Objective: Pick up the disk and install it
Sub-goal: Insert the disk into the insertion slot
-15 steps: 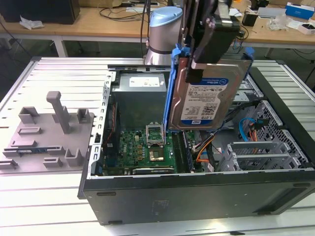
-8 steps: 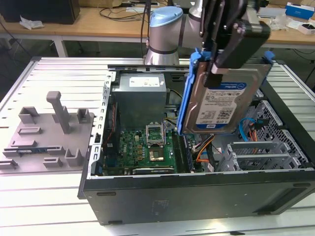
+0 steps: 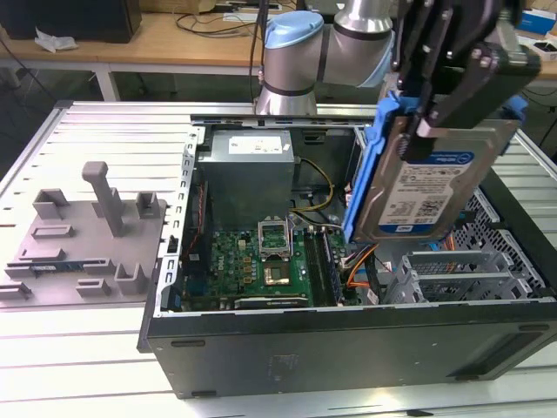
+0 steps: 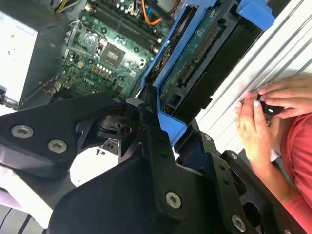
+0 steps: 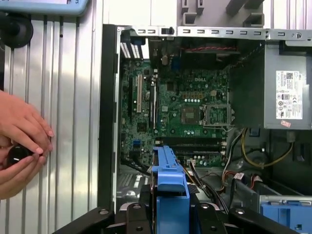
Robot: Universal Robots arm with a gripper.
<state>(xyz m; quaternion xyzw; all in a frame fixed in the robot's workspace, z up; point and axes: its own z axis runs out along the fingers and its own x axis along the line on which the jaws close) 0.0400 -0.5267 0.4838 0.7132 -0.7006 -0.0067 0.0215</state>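
The flat silver hard drive with a white-and-blue label in its bright blue plastic carrier, the disk (image 3: 426, 187), is hanging in the air, tilted steeply on edge with the label facing the exterior view. The black robot hand (image 3: 439, 117) is clamping it firmly near its upper end, one finger pressing across the labelled face. In the second wrist view the disk's (image 4: 195, 63) green circuit-board underside is showing inside the blue frame. The first wrist view is looking down the carrier's blue edge (image 5: 168, 180) into the case below. The disk is hovering over the exterior view's right part of the open black computer case (image 3: 348, 348), which is lying on its side with the cover off. In the case, a green motherboard (image 3: 261, 261) is covering the floor and a grey power supply box (image 3: 248, 170) is sitting at the far end. Orange and black cables (image 3: 357, 266) are running beneath the disk's lower corner, and a perforated metal drive cage (image 3: 461, 270) is occupying the near right corner. The case is resting on a ribbed aluminium surface (image 3: 70, 366), beside a grey moulded fixture plate (image 3: 87, 235) at the exterior view's left. On the surface outside the case, a person's hands (image 5: 22, 131) are cupping a small black object (image 5: 17, 153).
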